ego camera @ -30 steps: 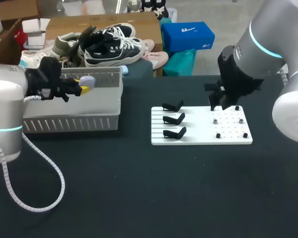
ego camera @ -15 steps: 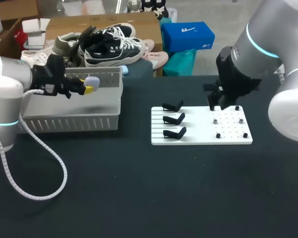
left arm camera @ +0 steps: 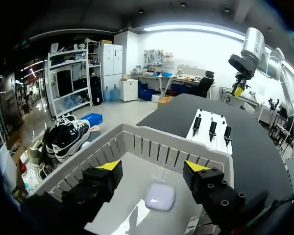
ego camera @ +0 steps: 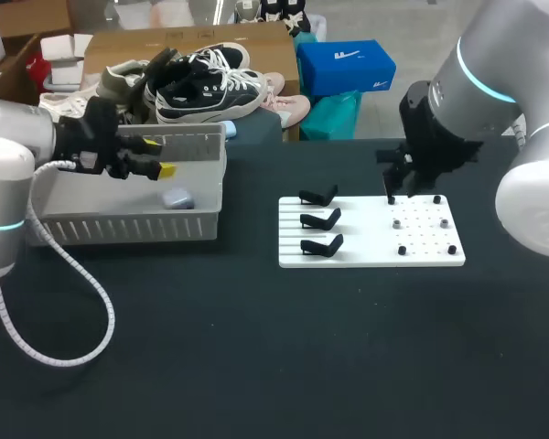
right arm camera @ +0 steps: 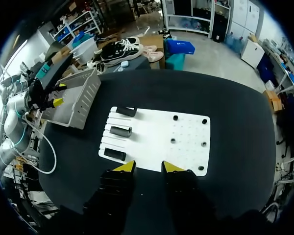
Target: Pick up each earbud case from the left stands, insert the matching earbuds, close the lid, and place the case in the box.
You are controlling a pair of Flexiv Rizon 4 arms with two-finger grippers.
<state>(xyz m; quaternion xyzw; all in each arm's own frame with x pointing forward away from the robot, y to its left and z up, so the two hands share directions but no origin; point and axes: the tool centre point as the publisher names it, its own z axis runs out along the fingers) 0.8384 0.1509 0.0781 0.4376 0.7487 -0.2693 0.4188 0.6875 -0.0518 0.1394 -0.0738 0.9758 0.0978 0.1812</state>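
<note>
Lying in grey box (ego camera: 128, 224): pale lavender rounded case (ego camera: 176, 198), closed; left jaws wide apart, right jaws narrowly.

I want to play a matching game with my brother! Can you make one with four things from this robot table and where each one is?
Things
1. earbud case
2. left gripper
3. black stands
4. right gripper

Places
A. empty, on the white board
B. lying inside the box
C. up over the white board
D. over the box, fingers open

Pairs: 1-B, 2-D, 3-A, 4-C
</note>
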